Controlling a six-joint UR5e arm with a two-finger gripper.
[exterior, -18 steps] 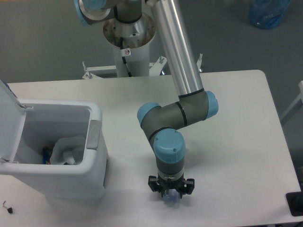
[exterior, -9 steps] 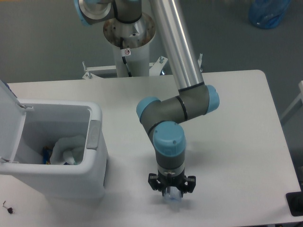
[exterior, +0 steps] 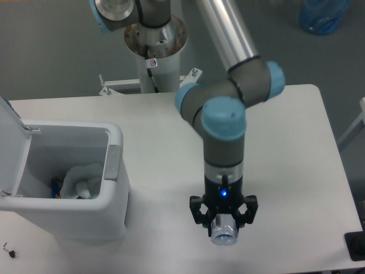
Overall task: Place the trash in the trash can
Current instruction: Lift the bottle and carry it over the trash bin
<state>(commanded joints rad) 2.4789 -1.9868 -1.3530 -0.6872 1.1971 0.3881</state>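
Note:
The white trash can [exterior: 111, 171] stands at the table's left with its flip lid [exterior: 8, 142] open and its grey latch tab [exterior: 112, 162] facing right. A crumpled white tissue [exterior: 80, 180] lies inside it, beside something blue and yellow [exterior: 55, 184]. My gripper [exterior: 223, 224] points down near the table's front edge, well right of the can. It is shut on the clear plastic bottle, of which only the clear lower end [exterior: 224, 233] shows between the fingers. The bottle's upper part is hidden by the gripper.
The arm's pedestal [exterior: 154, 45] stands behind the table. A blue bag [exterior: 322, 14] lies on the floor at the back right. A black object [exterior: 356, 245] sits at the right front edge. A small dark bit [exterior: 8, 250] lies at the front left.
My gripper has risen toward the camera with the bottle and shifted slightly right. The arm's elbow swung up and right. The trash can and tissue have not moved.

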